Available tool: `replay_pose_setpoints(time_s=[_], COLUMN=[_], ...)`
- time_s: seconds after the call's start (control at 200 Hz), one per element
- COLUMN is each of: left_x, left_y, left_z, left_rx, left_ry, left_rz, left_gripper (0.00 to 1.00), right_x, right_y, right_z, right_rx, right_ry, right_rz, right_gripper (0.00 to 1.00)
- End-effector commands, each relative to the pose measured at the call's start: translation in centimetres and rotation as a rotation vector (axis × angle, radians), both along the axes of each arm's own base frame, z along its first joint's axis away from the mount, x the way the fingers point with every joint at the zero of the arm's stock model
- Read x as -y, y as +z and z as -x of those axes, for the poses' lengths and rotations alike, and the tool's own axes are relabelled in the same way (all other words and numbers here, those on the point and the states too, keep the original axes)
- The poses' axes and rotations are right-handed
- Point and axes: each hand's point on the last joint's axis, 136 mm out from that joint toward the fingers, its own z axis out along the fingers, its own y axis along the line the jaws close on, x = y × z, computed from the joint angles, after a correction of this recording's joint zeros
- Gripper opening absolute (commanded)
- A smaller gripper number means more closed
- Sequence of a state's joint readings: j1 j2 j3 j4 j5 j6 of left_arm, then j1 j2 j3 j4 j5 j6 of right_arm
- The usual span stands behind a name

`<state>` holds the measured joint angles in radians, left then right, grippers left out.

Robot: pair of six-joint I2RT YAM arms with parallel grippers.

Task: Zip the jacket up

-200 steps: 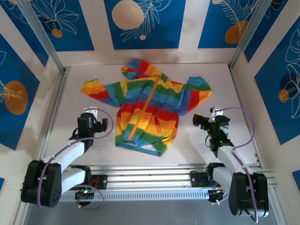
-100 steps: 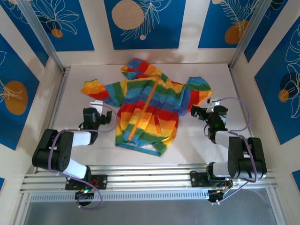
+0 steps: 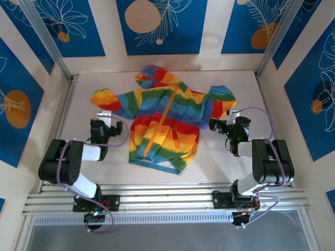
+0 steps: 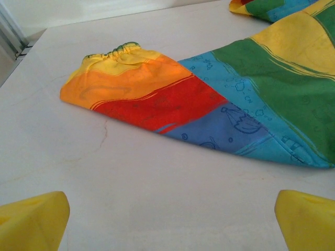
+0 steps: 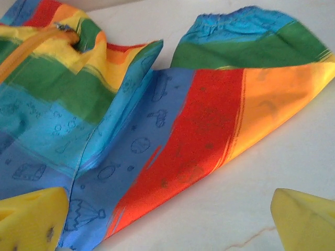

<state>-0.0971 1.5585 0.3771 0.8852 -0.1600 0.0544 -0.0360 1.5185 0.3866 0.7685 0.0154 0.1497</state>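
Yellow fingertips (image 4: 31, 219) of the left gripper (image 4: 167, 225), spread wide, holding nothing, low over the white table (image 4: 157, 178). Same for the right gripper (image 5: 167, 222): jaws far apart, nothing between.

Just past the left one, a sleeve cuff (image 4: 112, 57). Just past the right one, the other sleeve (image 5: 251, 57). Neither touched.

Farther out, mid-table, the jacket (image 3: 165, 125), flat, front up, hood at the far end. Orange zipper (image 3: 157, 128) down the front. Looks joined from hem to neck, but hard to be sure.

No step in hand, by the look of it. Next: find the slider near the neck, hold the hem, pull up only if a gap shows.
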Motion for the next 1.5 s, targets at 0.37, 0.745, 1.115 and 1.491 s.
replay_pose_setpoints(time_s=[0.37,0.745,1.115,1.491], left_x=[-0.05,0.01,0.0,0.0], left_y=[1.02,0.98,0.95,0.88], left_z=[-0.34,-0.31,-0.32,-0.38], left_rx=[0.054,0.053,0.051,0.047], left_ry=[-0.005,-0.008,-0.007,-0.007], left_rz=[0.025,0.026,0.026,0.027], left_gripper=[1.0,1.0,1.0,1.0], right_x=[-0.47,-0.48,-0.47,-0.55], right_y=[1.76,1.68,1.66,1.64], right_z=[-1.32,-1.27,-1.29,-1.4], right_rx=[0.069,0.066,0.066,0.063], right_ry=[0.013,0.013,0.013,0.014], right_rz=[0.063,0.063,0.062,0.068], right_gripper=[0.99,0.99,0.99,0.99])
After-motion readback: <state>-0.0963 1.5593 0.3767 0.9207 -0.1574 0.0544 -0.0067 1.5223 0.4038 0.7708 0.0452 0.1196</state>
